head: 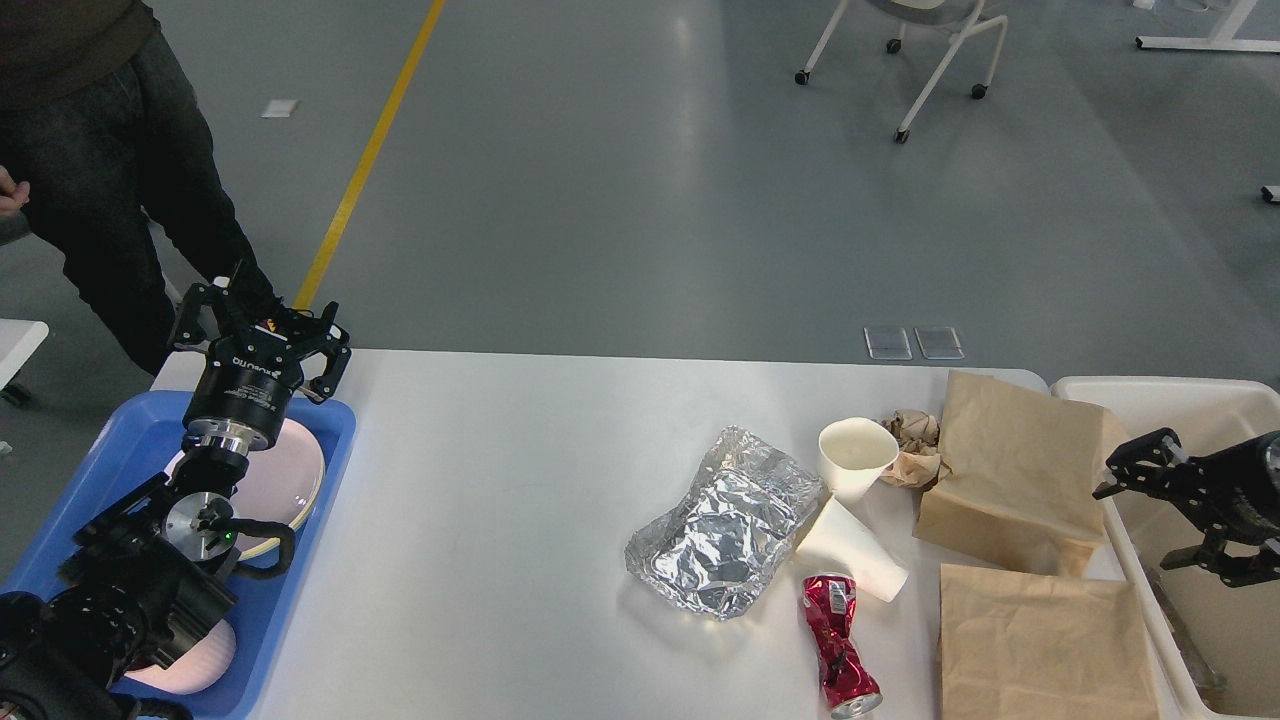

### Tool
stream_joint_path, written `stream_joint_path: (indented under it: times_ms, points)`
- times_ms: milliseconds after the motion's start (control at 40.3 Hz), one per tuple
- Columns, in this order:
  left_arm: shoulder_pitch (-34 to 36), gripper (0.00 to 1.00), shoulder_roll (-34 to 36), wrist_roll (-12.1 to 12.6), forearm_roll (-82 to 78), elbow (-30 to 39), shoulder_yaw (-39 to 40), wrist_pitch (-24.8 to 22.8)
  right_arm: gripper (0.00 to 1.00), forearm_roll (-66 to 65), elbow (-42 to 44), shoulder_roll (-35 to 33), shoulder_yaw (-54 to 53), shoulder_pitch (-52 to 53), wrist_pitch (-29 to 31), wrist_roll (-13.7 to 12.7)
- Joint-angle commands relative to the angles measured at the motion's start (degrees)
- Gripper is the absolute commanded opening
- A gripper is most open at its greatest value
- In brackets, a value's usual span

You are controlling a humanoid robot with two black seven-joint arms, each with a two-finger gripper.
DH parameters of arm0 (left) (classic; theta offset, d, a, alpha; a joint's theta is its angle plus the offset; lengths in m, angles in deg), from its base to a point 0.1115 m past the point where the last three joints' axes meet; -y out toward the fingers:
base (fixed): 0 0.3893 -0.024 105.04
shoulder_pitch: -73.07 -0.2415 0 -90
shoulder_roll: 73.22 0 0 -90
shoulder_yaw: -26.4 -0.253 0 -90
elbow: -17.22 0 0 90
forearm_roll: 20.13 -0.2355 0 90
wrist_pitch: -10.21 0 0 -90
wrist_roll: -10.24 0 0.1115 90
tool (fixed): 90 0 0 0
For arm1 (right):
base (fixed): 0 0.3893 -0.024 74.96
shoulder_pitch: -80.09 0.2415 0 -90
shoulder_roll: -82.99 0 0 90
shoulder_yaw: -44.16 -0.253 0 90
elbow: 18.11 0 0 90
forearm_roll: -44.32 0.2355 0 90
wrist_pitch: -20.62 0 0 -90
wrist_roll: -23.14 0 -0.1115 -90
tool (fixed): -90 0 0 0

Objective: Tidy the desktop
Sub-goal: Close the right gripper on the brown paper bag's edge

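The white desktop (500,500) carries litter on its right half: a crumpled foil sheet (725,520), an upright paper cup (858,455), a second paper cup (850,550) on its side, a crushed red can (838,645), a wad of brown paper (915,445) and two brown paper bags (1015,470) (1040,640). My left gripper (262,320) stands open above the far end of the blue tray (300,560), holding nothing. Over the left rim of the cream bin (1170,395), my right gripper (1140,515) is open and empty, just right of the upper bag.
Two pinkish plates (295,480) (200,655) lie in the blue tray under my left arm. A person in dark clothes (120,180) stands beyond the table's far left corner. A wheeled chair (920,50) is far behind.
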Motion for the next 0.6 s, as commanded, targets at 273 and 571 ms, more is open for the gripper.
stream_joint_path:
  times_ms: [273,571]
  points:
    - [0.0,0.96,0.0,0.0,0.0,0.0,0.0,0.0,0.54,17.5,-0.2,5.8,-0.1,0.1,-2.5,-11.9]
    - [0.0,0.96,0.0,0.0,0.0,0.0,0.0,0.0,0.56,18.2,-0.2,10.1,-0.6,0.7,-5.8,-11.9]
